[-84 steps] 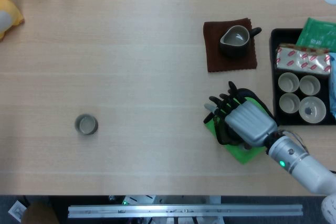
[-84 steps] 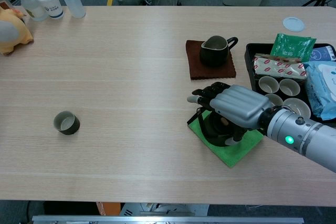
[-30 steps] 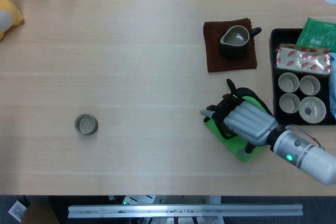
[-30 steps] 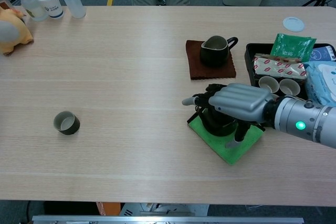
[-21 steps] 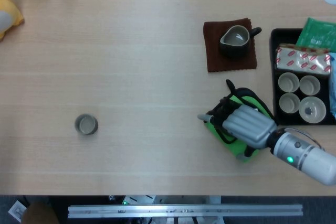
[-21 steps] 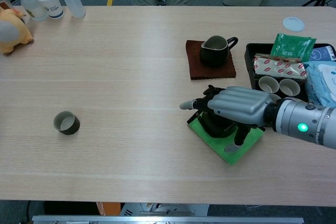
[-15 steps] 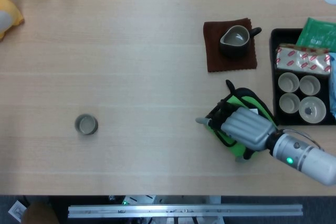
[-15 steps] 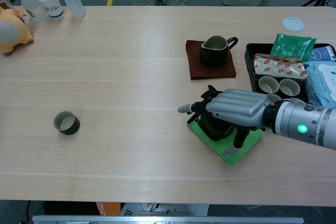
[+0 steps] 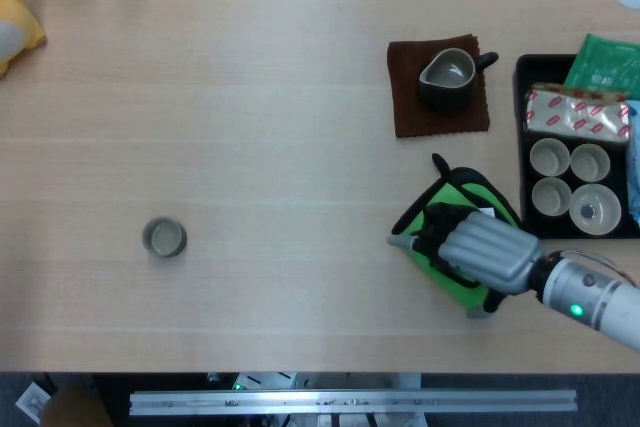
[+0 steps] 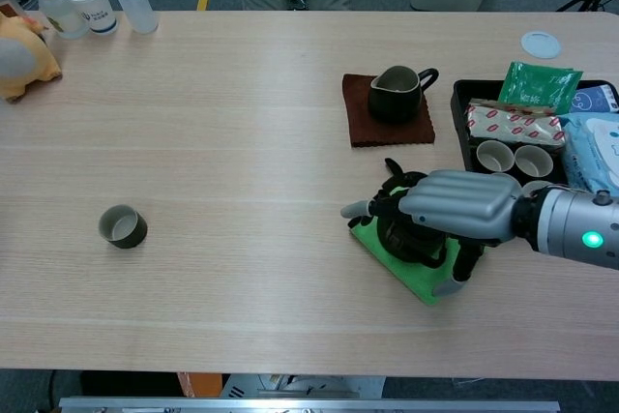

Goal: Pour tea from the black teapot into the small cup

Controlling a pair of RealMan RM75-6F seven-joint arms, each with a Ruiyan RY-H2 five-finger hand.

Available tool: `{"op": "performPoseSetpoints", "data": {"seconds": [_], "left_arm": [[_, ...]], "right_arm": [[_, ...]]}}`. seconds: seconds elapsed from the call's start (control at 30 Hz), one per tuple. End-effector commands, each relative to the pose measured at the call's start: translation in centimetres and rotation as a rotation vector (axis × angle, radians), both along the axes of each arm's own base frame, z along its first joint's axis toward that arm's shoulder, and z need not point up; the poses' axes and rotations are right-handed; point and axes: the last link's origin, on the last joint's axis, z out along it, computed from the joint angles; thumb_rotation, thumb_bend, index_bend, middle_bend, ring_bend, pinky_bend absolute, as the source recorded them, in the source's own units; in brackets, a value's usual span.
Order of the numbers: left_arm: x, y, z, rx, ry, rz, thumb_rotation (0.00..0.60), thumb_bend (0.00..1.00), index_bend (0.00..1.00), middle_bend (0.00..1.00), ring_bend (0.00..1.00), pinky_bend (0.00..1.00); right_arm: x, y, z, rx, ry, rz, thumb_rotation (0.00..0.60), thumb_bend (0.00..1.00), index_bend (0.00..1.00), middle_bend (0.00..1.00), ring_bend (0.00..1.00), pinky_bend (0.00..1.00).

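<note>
The black teapot (image 10: pixel 410 236) sits on a green mat (image 10: pixel 418 273) at the right of the table, mostly hidden under my right hand (image 10: pixel 455 202). In the head view the hand (image 9: pixel 482 250) covers the teapot (image 9: pixel 436 222) from above. Its fingers drape over the pot, one fingertip (image 10: pixel 350 210) pointing left past it, while the thumb hangs down at the pot's near right side. I cannot tell whether the grip is closed. The small dark cup (image 10: pixel 123 226) stands alone far to the left, also in the head view (image 9: pixel 164 238). My left hand shows in neither view.
A dark pitcher (image 10: pixel 395 92) rests on a brown cloth (image 10: pixel 387 113) behind the teapot. A black tray (image 10: pixel 460 137) at the right edge holds several pale cups and snack packets. Bottles and a yellow toy (image 10: pixel 21 57) stand at the far left corner.
My right hand has shifted right and toward the near edge over the teapot, its thumb swinging down beside the pot. The teapot stays on the mat; the cup has not moved.
</note>
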Motion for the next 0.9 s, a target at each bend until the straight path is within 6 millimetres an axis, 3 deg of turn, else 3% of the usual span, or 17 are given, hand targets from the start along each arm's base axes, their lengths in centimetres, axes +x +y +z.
{"op": "performPoseSetpoints", "data": {"seconds": [0.03, 0.27, 0.63, 0.9], "left_arm": [[0.0, 0.0, 0.0, -0.001, -0.001, 0.0, 0.6, 0.28, 0.23, 0.28, 0.28, 0.21], [0.1, 0.0, 0.0, -0.001, -0.001, 0.002, 0.6, 0.28, 0.23, 0.28, 0.28, 0.21], [0.3, 0.0, 0.1, 0.0, 0.0, 0.005, 0.6, 0.28, 0.23, 0.28, 0.28, 0.21], [0.3, 0.0, -0.2, -0.012, 0.0, 0.01, 0.6, 0.28, 0.23, 0.27, 0.28, 0.21]], "right_arm": [[-0.5, 0.1, 0.3, 0.0, 0.008, -0.006, 0.6, 0.0, 0.0, 0.2, 0.29, 0.0], [-1.0, 0.0, 0.8, -0.004, 0.016, -0.007, 0.6, 0.0, 0.0, 0.2, 0.29, 0.0], [0.9, 0.8, -0.7, 0.038, -0.051, 0.031, 0.6, 0.0, 0.0, 0.2, 0.27, 0.0], [-0.3, 1.5, 0.7, 0.043, -0.045, 0.023, 0.6, 0.0, 0.0, 0.21, 0.27, 0.0]]}}
